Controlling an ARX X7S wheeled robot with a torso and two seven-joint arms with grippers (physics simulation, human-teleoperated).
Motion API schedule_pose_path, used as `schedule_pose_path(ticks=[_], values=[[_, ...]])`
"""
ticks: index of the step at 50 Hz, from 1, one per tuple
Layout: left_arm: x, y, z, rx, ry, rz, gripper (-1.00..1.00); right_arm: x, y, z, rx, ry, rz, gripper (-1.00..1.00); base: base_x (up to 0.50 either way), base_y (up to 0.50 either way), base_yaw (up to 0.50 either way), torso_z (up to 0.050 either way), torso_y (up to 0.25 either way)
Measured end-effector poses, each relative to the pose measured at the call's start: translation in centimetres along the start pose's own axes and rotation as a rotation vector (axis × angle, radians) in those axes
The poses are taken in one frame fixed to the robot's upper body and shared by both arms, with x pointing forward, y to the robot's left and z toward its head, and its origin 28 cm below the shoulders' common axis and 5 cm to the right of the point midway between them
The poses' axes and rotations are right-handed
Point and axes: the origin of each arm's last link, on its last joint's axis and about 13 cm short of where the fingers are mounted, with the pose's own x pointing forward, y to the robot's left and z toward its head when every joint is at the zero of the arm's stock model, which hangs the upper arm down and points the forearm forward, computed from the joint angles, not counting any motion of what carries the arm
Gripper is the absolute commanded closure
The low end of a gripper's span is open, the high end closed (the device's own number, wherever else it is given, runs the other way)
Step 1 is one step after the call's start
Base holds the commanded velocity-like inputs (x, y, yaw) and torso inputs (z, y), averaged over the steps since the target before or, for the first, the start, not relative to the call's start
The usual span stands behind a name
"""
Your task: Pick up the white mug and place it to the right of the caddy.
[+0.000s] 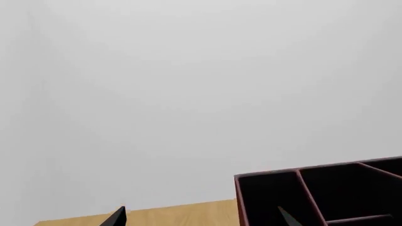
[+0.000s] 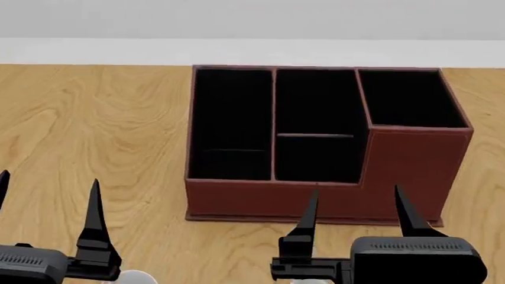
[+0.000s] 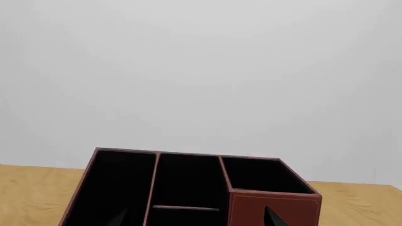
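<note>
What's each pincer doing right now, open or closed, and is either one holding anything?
Left pincer: open, fingers spread apart, holding nothing.
Right pincer: open, fingers spread apart in front of the caddy, holding nothing.

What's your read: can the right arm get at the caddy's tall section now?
Probably yes. The right gripper hovers open in front of the caddy, facing its tall section, with nothing showing between them. The section's top is open.
</note>
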Motion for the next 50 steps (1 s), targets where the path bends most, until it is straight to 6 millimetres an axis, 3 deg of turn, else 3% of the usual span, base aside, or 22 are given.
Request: schedule_pose_path(ticks=[26,50], values=[[-0.01,0.01,0.09,0.003,-0.006,-0.002,-1.0,-0.1,-0.08,0.26,0.019,-0.011,-0.004,-1.0,0.49,0.0,0.0,0.0,0.001],[0.02,0.14,0.22,0.001,-0.009,0.003,-1.0,-0.24,0.07,0.93,0.021,-0.001,0.016,-1.0,0.01,0.0,0.0,0.0,0.0]])
